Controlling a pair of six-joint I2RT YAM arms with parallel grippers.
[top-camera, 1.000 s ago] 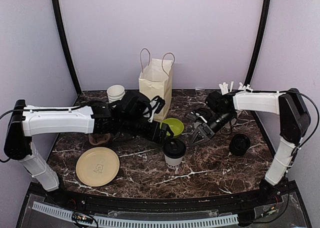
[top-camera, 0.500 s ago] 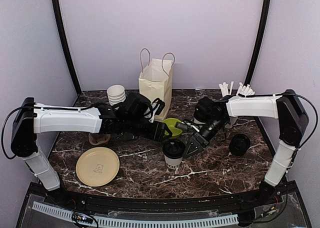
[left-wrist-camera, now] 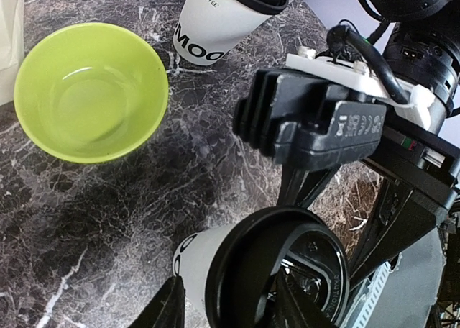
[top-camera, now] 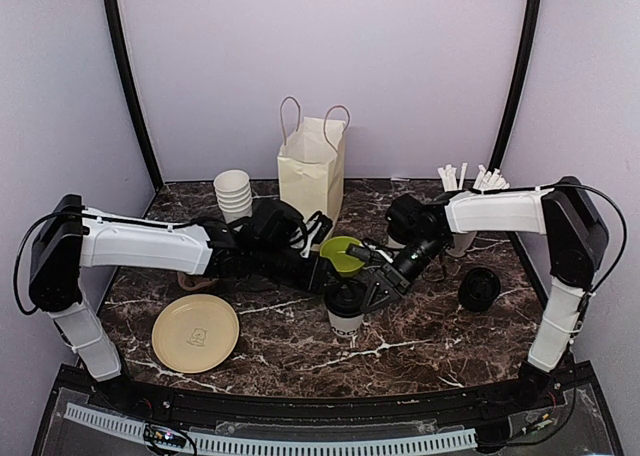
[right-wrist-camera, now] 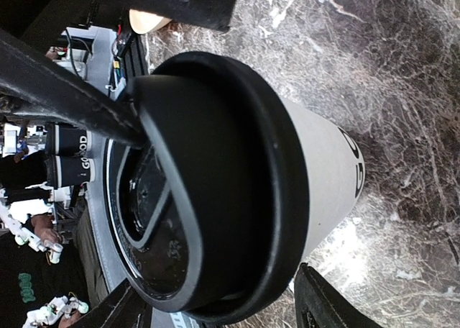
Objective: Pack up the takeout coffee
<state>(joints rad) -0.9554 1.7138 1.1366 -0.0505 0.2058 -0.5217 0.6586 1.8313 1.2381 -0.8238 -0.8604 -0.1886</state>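
Nearest the arm bases, on the dark white-veined marble table point(top-camera: 420, 341): round tan plate point(top-camera: 195, 332), flat, matte, with a faint mark at centre.

Just beyond and to its right, near mid-table: the takeout coffee point(top-camera: 346, 321), upright. Small tapered white paper cup, dark block lettering low on the wall, glossy black plastic lid with a raised rim and sunken centre.

Left claw point(left-wrist-camera: 228, 310) reaching in over the cup, black fingers point(left-wrist-camera: 171, 305) on either side of the paper wall under the lid. Near finger apparently against the paper; far finger crossing in front of the lid. Cannot tell whether gripping or merely flanking.

Right claw point(right-wrist-camera: 226, 310) coming in from the opposite side, jaws spread wide, fingers point(right-wrist-camera: 323, 299) straddling the lid, with a thin sliver of marble showing beside one finger.

To the right, well apart: squat black round object point(top-camera: 479, 288).

Just behind the cup: shallow lime-green bowl point(top-camera: 343, 254), smooth and glazed.

Beyond the bowl in the left wrist view: second lidded white cup point(left-wrist-camera: 215, 15) with similar lettering.

Farther back left: stack of lidless white cups point(top-camera: 232, 191).

Far right: white wrapped straws point(top-camera: 449, 176) sticking up behind the right arm.

At the back, centre: cream paper bag point(top-camera: 312, 171), creased, upright, with two thin loop handles, much taller than the coffee.
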